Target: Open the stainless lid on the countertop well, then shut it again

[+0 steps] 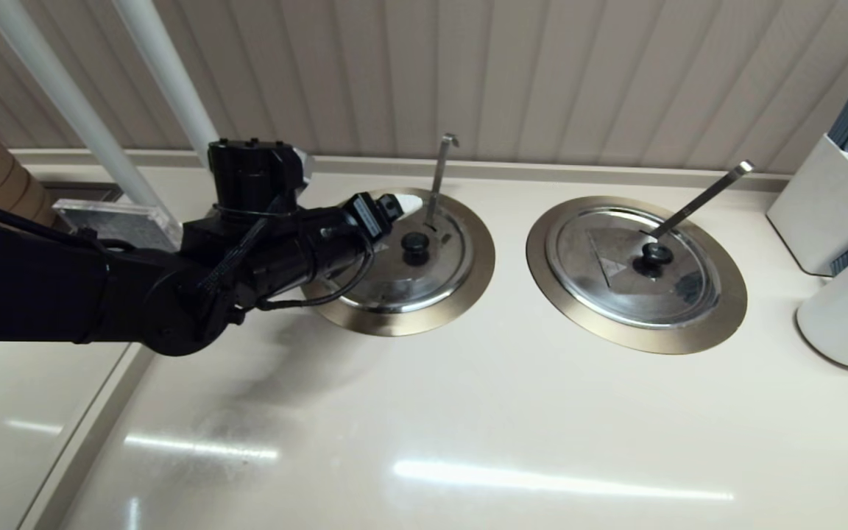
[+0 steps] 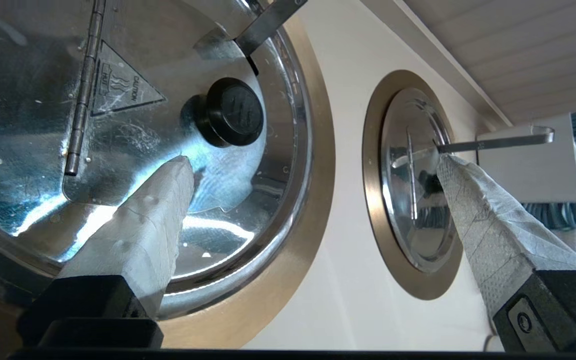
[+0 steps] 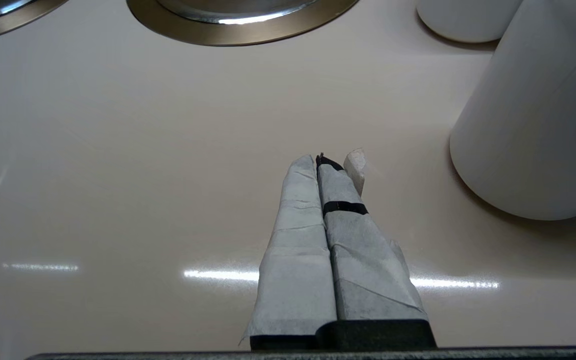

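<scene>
The stainless lid (image 1: pixel 394 276) lies flat and closed on the countertop well, whose bronze-gold collar (image 1: pixel 394 322) rings it. Its black knob (image 1: pixel 415 246) stands near the middle, and the thin hook-ended ladle rod (image 1: pixel 439 177) rises from the far side. My left gripper (image 1: pixel 398 206) hovers over the lid's left-rear part, open, holding nothing. In the left wrist view the lid (image 2: pixel 133 60) shows its hinge, triangle mark and knob (image 2: pixel 230 112); the gripper (image 2: pixel 313 162) spreads wide, one fingertip (image 2: pixel 178 172) just short of the knob. My right gripper (image 3: pixel 328 160) is shut and empty above bare counter.
The twin lid (image 1: pixel 630 265) with a flat straight ladle handle (image 1: pixel 700 197) sits to the right. White containers (image 1: pixel 847 309) and a white box (image 1: pixel 825 206) stand at the right edge. A white pole (image 1: pixel 166 73) and wall run behind the left arm.
</scene>
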Controlling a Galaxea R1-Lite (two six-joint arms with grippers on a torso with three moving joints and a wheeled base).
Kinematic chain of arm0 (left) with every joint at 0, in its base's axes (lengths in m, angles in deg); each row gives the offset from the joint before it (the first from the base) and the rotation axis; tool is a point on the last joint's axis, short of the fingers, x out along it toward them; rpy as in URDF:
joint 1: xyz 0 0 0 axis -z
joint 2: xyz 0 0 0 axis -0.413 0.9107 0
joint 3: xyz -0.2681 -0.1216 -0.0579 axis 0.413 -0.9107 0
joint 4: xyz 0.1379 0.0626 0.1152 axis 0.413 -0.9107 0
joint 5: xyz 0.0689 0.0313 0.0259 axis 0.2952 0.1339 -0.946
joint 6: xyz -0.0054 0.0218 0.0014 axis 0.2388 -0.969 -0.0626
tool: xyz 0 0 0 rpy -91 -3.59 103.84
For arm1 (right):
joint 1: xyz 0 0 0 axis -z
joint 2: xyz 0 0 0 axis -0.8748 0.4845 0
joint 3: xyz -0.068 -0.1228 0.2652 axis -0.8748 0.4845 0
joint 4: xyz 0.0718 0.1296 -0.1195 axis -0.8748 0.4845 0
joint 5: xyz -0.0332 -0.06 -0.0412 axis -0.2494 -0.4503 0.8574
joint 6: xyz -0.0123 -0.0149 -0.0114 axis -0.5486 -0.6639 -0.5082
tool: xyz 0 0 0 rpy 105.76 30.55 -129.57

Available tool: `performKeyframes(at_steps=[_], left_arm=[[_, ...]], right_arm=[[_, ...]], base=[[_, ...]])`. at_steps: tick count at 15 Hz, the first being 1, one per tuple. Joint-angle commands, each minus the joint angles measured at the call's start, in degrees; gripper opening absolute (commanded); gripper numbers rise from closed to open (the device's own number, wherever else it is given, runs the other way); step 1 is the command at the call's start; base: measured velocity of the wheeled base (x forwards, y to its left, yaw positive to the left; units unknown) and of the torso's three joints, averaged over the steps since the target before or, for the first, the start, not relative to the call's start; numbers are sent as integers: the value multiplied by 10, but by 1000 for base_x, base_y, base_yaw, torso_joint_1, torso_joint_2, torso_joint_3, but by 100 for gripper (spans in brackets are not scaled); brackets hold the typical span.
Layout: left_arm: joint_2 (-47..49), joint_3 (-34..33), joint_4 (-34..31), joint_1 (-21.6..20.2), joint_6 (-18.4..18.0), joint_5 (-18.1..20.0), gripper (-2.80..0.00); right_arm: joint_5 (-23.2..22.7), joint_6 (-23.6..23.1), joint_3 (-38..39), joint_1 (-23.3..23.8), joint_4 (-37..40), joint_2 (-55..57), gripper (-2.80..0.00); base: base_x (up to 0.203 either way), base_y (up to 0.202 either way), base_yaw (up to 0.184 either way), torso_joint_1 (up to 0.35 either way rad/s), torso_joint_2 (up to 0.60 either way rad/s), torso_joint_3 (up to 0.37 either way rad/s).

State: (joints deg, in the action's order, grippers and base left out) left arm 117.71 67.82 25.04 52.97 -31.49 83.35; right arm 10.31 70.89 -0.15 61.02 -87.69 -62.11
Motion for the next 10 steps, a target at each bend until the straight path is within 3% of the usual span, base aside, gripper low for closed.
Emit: performKeyframes(at_steps=[1, 3, 6, 10], left_arm=[[6, 0, 2, 0, -8, -1, 0], [0, -1, 2, -1, -24, -2, 0], [-26, -7, -2, -2, -117, -21, 0], [-109, -58, -53, -3, -271, -96, 0]], right_arm=[[0, 0, 3, 0, 0, 0, -280], [0, 0, 3, 0, 0, 0, -280], [0, 0, 3, 0, 0, 0, -280], [0, -1, 3, 0, 0, 0, -280]], base=[[0, 0, 0, 0, 0, 0], [0, 0, 0, 0, 0, 0], [0, 0, 0, 0, 0, 0], [0, 0, 0, 0, 0, 0]])
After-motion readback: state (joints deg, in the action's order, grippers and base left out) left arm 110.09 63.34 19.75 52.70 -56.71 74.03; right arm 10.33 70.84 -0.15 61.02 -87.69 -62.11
